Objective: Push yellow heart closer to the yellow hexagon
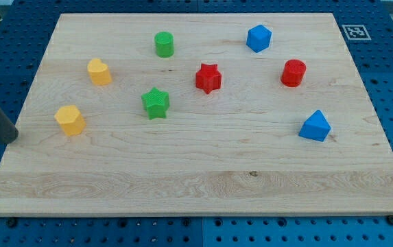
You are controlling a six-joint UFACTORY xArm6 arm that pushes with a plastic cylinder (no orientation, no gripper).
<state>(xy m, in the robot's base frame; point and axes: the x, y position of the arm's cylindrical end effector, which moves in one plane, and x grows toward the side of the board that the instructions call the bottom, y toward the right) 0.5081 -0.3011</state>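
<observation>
The yellow heart (pixel 99 71) sits at the board's upper left. The yellow hexagon (pixel 69 120) lies below it and a little to the view's left, a short gap apart. My tip (pixel 9 137) is at the left edge of the wooden board (pixel 196 185), to the left of the hexagon and slightly lower, touching no block. The dark rod slants up from the tip towards the view's left edge.
A green cylinder (pixel 164 44) and a blue block (pixel 258 38) stand near the top. A green star (pixel 156 103) and a red star (pixel 208 77) are mid-board. A red cylinder (pixel 293 73) and a blue triangular block (pixel 315 126) are on the right.
</observation>
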